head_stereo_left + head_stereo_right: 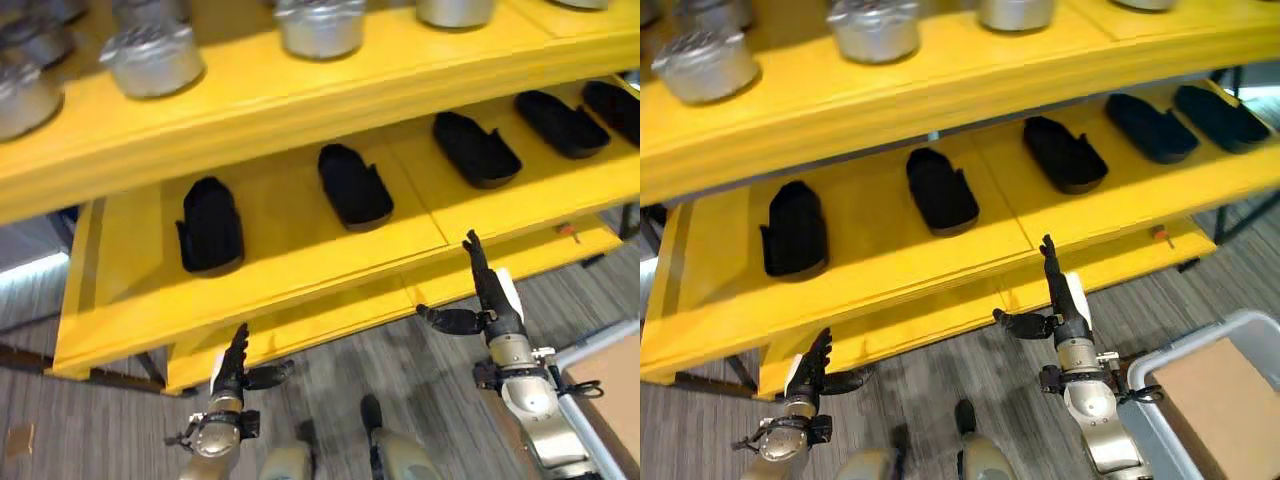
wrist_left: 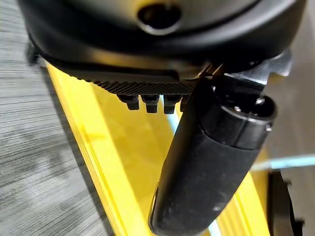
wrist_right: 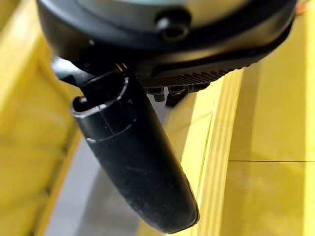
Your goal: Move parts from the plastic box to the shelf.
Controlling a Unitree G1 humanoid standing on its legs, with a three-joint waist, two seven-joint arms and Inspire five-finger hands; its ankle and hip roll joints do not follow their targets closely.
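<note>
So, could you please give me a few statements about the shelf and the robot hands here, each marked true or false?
1. Both robot hands, left and right, are empty with straight fingers. True.
2. The black parts lie on the top shelf. False: they lie on the middle shelf.
3. Silver metal parts stand on the upper shelf. True.
4. The right robot hand is holding a black part. False: it holds nothing.
5. A grey plastic box shows at the robot's right. True.

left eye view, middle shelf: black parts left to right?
Five black parts on the yellow shelf: first black part → second → third → fourth → fifth, cut by the view's right edge.
</note>
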